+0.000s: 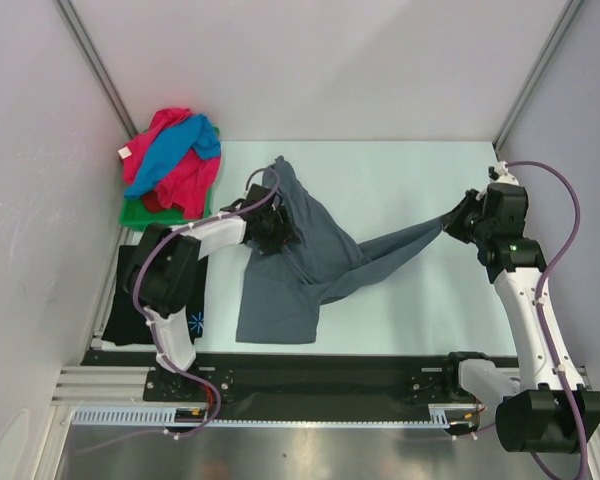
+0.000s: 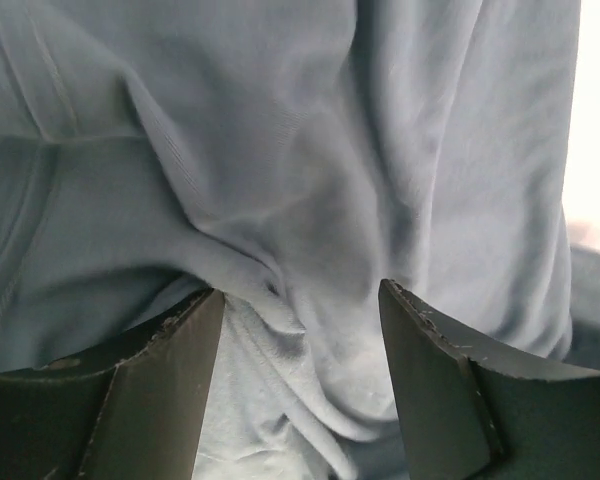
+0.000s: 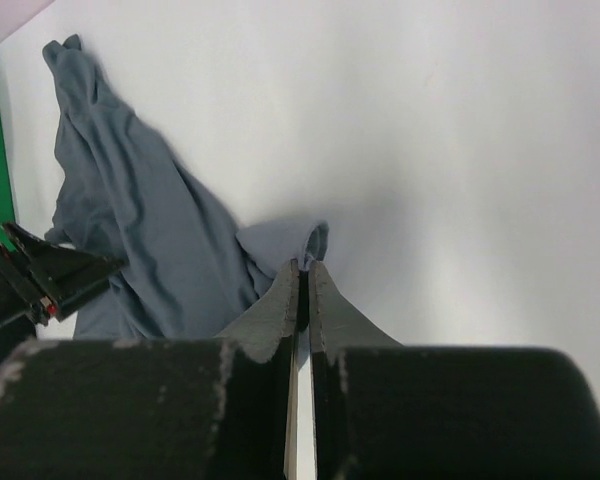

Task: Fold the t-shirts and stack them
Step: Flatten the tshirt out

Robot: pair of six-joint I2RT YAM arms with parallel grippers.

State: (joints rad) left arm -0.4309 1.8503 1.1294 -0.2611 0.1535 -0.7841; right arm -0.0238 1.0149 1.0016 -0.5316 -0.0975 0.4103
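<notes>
At the centre of the tabletop (image 1: 410, 180), you find the slate-grey t-shirt (image 1: 290, 290) crumpled and partly drawn out, not yet flat. Judge the step in hand as spreading this shirt before the first fold; no fold is made.

Jaw state:
- Right jaws, on the right arm (image 1: 525, 290): closed tight on a corner of the grey cloth at the right side of the tabletop. The right wrist view shows no gap between them.
- Left jaws, on the left arm (image 1: 180, 265): well apart over the bunched left part of the shirt. A ridge of cloth stands between them; nothing is clamped.

Orientation: the bulk of the shirt runs far to near, just beside the left arm. One strip is pulled taut from that bulk to the right jaws, so the long axis runs left to right, tilted slightly far at the right. You cannot tell which end is the collar.

Next move, as a judgement: move the open left jaws to the shirt's near left corner and close them there, then draw the arms apart to flatten the cloth.

The black t-shirt (image 1: 120, 310) lies at the near left, partly under the left arm. The pink and blue t-shirts (image 1: 175, 160) are heaped on the green tray (image 1: 132, 217) at the far left.
</notes>
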